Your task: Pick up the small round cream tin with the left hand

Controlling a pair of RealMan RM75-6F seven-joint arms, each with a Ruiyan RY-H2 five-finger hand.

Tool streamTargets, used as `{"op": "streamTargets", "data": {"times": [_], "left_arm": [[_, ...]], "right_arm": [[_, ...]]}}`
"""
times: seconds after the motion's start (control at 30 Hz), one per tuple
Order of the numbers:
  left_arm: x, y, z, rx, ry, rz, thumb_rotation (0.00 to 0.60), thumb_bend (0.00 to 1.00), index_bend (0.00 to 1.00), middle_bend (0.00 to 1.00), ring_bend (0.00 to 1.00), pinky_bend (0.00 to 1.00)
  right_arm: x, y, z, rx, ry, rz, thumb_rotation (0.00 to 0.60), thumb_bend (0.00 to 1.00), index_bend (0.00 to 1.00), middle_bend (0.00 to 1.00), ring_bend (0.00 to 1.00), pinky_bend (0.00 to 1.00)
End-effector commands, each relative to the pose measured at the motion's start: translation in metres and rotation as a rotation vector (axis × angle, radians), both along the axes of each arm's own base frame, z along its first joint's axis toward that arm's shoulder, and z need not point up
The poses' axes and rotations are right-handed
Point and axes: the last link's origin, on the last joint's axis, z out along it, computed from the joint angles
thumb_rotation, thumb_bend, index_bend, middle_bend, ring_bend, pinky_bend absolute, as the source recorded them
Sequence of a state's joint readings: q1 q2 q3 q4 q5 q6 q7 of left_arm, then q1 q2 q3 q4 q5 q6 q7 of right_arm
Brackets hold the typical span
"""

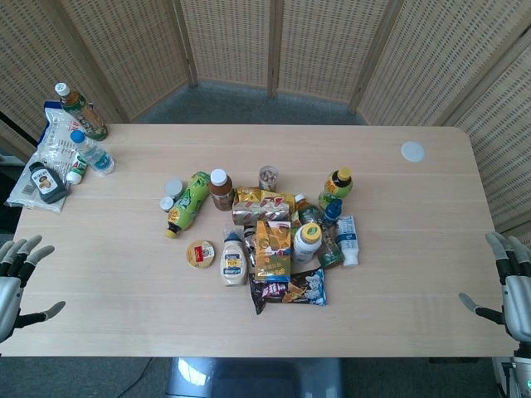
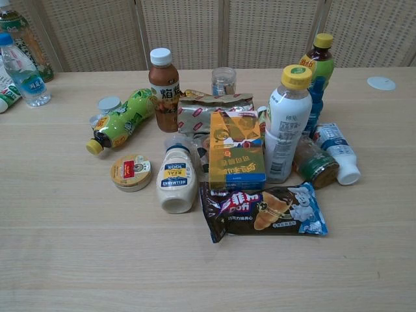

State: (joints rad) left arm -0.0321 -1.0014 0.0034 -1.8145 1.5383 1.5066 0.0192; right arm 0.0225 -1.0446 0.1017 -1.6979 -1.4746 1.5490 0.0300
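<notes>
- A light wood-grain bench [image 1: 124,274] with rounded far corners fills most of the head view.
- Woven rattan screen panels [image 1: 332,46] in wooden frames stand folded behind its far edge and run along both sides.
- Grey floor [image 1: 249,104] shows between the screens and the bench's far edge.
- Light is even and soft, with a faint bright patch on the bench's right part.
- In the chest view the same screens [image 2: 188,32] close off the far side.

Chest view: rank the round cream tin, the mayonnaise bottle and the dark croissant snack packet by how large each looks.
1. dark croissant snack packet
2. mayonnaise bottle
3. round cream tin
The packet lies nearest the camera, which may exaggerate it slightly; the order is still plain.
</notes>
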Motion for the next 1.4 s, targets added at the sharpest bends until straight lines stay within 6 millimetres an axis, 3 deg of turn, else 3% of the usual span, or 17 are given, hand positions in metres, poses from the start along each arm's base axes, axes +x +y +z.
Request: {"op": "streamTargets", "data": {"times": [0.03, 0.4, 1.0, 1.2, 1.4], "left_arm": [[-0.001, 0.0, 0.0, -0.001, 0.002, 0.002, 0.6, 0.01, 0.18, 0.0, 0.0, 0.0], [0.0, 0.01, -0.004, -0.004, 0.012, -0.007, 0.6, 0.01, 0.18, 0.0, 0.0, 0.0], [-0.004, 0.083, -0.007, -0.141, 0.261, -0.126, 0.6, 0.0, 0.16, 0.0, 0.0, 0.0], [0.012, 0.103, -0.022, -0.204, 0.321, -0.168, 0.6, 0.01, 0.16, 0.0, 0.0, 0.0], [0.034, 0.114, -0.049, -0.282, 0.38, -0.239, 0.6, 0.01, 0.17, 0.0, 0.0, 0.0]], "right_arm": [[0.0, 0.0, 0.0, 0.0, 0.002, 0.0, 0.6, 0.0, 0.0, 0.0, 0.0, 0.0], [0.0, 0.0, 0.001, -0.005, -0.005, -0.001, 0.6, 0.0, 0.0, 0.0, 0.0, 0.0], [0.0, 0.0, 0.001, -0.008, -0.007, -0.006, 0.6, 0.0, 0.0, 0.0, 0.0, 0.0], [0.0, 0.0, 0.002, -0.012, -0.012, -0.006, 0.6, 0.0, 0.0, 0.0, 0.0, 0.0], [-0.001, -0.001, 0.004, -0.014, -0.017, -0.008, 0.6, 0.0, 0.0, 0.0, 0.0, 0.0]]}}
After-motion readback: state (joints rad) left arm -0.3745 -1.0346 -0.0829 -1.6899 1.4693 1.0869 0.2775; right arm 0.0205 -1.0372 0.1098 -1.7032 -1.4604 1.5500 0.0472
